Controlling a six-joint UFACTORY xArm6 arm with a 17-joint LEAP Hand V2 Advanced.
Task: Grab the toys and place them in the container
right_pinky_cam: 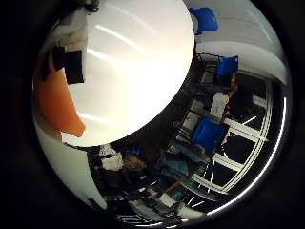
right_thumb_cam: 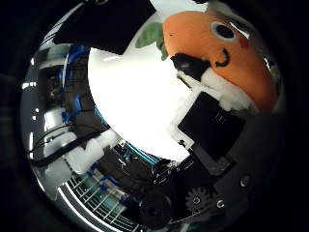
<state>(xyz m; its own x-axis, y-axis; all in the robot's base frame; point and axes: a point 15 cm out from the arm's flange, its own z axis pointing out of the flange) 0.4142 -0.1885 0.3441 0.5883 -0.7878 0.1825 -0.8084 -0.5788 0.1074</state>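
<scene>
An orange plush toy [right_thumb_cam: 217, 53] with a stitched black face and a green leaf fills much of the right thumb side palm view, close to the palm. My hand [right_thumb_cam: 208, 121] has its black and white fingers [right_thumb_cam: 188, 66] curled against the toy and holds it well above a round white table [right_thumb_cam: 126, 92]. In the right little finger side palm view an orange part of the toy [right_pinky_cam: 57, 100] shows at the edge, over the same white table [right_pinky_cam: 133, 67].
Blue chairs [right_pinky_cam: 208, 132] stand on the floor beyond the table's edge, with another one [right_pinky_cam: 227, 65] farther off. White window frames [right_pinky_cam: 243, 129] line the room behind them. Dark equipment and blue tubing [right_thumb_cam: 145, 155] lie below the table's rim.
</scene>
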